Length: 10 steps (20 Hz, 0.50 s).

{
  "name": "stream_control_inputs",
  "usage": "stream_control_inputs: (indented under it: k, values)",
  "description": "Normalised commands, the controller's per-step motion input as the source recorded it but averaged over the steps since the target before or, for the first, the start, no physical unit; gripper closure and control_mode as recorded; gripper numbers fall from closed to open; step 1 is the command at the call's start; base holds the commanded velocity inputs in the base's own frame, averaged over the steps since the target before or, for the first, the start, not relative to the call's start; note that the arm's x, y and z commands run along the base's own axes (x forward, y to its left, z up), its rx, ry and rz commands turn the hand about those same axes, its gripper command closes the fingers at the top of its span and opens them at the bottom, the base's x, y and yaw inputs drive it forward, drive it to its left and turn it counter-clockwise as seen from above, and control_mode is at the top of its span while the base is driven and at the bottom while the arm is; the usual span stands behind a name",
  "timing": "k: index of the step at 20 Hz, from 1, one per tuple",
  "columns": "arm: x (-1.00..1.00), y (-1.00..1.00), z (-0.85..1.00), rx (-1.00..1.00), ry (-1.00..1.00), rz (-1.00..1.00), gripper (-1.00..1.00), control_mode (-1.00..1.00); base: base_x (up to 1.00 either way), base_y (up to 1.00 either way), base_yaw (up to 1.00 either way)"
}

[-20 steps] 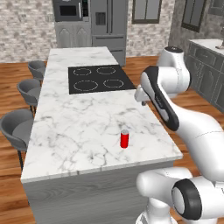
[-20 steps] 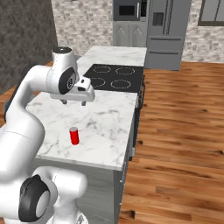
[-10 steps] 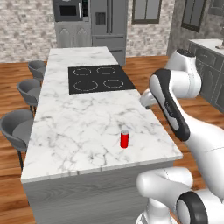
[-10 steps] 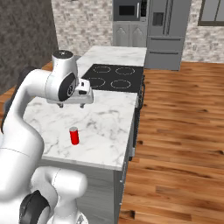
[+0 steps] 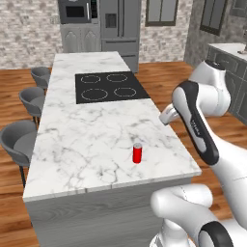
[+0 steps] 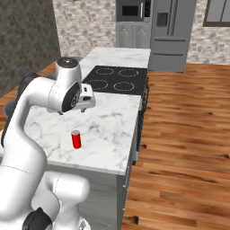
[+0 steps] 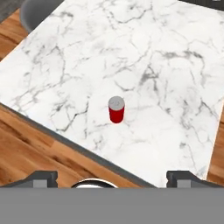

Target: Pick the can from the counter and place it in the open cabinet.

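Observation:
The small red can (image 5: 137,153) (image 6: 76,139) stands upright on the white marble counter (image 5: 87,140) (image 6: 112,130), close to its near edge. From the hand view the can (image 7: 116,109) appears below and ahead, its silver top showing, on the counter (image 7: 153,65). My gripper (image 7: 113,179) hangs open well above the can, with its two dark fingertips (image 7: 41,178) far apart and nothing between them. The white hand (image 6: 85,96) hovers over the counter, on the robot's side of the can. The cabinet is out of view.
A black four-ring cooktop (image 5: 110,87) (image 6: 114,78) is set in the counter's far half. Grey stools (image 5: 19,140) line its left side. A steel fridge (image 5: 118,24) stands at the back. Wooden floor (image 6: 179,134) lies to the right, and low grey cabinets (image 5: 231,53) beyond.
The arm has swung and the hand has come a little nearer to the counter's near end. The can has not moved.

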Motion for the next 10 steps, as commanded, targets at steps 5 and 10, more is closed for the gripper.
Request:
stream_control_inputs:
  k: [5,10]
  values:
    - [-0.06,0.00,-0.12,0.00,-0.02,0.21,-1.00,-1.00,0.00,0.00,0.00]
    - [-0.03,-0.05,-0.17,0.00,-0.01,0.22,-1.00,-1.00,0.00,0.00,0.00]
